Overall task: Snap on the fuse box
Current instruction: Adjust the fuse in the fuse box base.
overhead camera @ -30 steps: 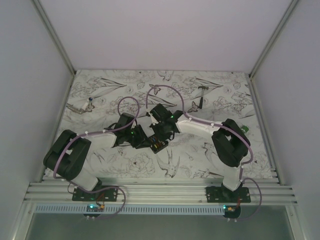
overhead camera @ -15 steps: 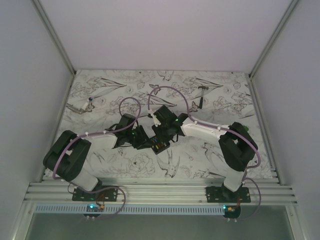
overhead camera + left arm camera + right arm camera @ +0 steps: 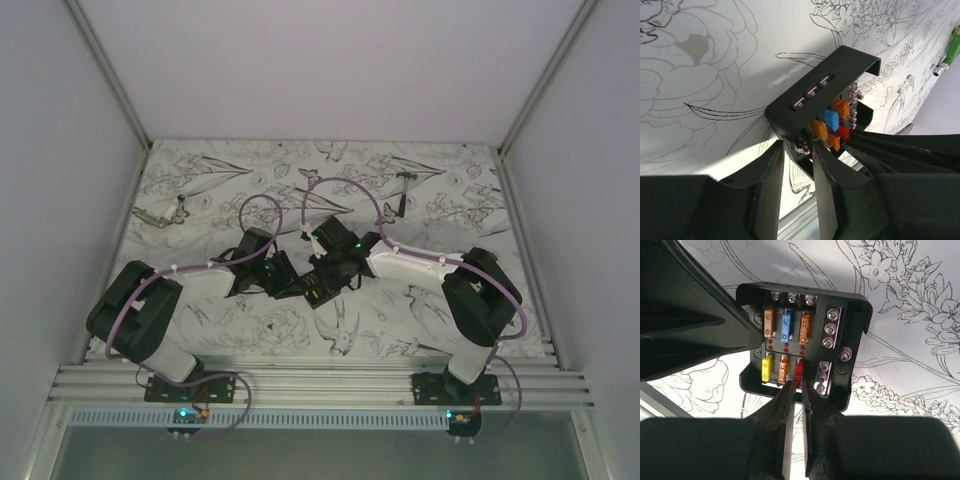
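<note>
The top camera looks down from behind onto the whole table (image 3: 300, 335). Both wrist cameras sit close on the fuse box (image 3: 825, 80), left obliquely, right square to its face.

I find no readable lettering, number or brand anywhere, neither on the small black plastic fuse box (image 3: 805, 346) nor the flower-printed tabletop (image 3: 920, 405).

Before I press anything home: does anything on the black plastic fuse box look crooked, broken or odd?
Nothing stands out. The black rectangular plastic fuse box is held tilted off the table by the left gripper. Its six fuses sit straight in two rows; the right gripper has its tips at the red fuse.
</note>
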Robot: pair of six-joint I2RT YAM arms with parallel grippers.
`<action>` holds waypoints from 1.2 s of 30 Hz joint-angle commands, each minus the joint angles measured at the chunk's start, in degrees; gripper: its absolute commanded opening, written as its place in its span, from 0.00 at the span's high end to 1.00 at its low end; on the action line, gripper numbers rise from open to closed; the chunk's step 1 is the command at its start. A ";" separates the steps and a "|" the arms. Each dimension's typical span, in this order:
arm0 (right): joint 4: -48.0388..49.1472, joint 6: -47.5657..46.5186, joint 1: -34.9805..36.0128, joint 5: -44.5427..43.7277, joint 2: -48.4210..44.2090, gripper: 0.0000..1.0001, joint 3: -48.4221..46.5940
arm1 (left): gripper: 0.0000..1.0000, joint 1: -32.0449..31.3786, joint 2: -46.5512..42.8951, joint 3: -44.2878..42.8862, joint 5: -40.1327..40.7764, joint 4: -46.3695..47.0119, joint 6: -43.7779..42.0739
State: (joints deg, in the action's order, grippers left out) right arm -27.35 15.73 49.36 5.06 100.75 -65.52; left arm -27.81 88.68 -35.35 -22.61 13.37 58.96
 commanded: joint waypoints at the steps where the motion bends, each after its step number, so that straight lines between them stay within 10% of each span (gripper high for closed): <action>1: 0.90 0.67 -0.21 -0.26 0.50 0.87 0.32 | 0.68 -0.58 -0.75 0.54 0.04 0.34 0.54; 6: 0.78 0.92 -0.23 1.14 1.93 1.00 0.24 | 0.68 -0.58 -0.69 0.55 0.02 0.34 0.62; 25: -0.15 -2.51 0.20 -0.46 5.54 1.00 -1.97 | 0.69 -0.75 -1.88 1.57 1.33 0.33 1.76; 36: 2.34 -1.58 -0.59 -4.99 -8.43 0.66 0.07 | 0.62 -0.49 -10.54 2.43 3.02 -3.87 -1.18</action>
State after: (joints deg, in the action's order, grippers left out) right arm -27.03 13.96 49.06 3.81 97.41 -66.94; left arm -28.18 82.02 -32.95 -20.21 13.02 60.25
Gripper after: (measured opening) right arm 0.296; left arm 0.359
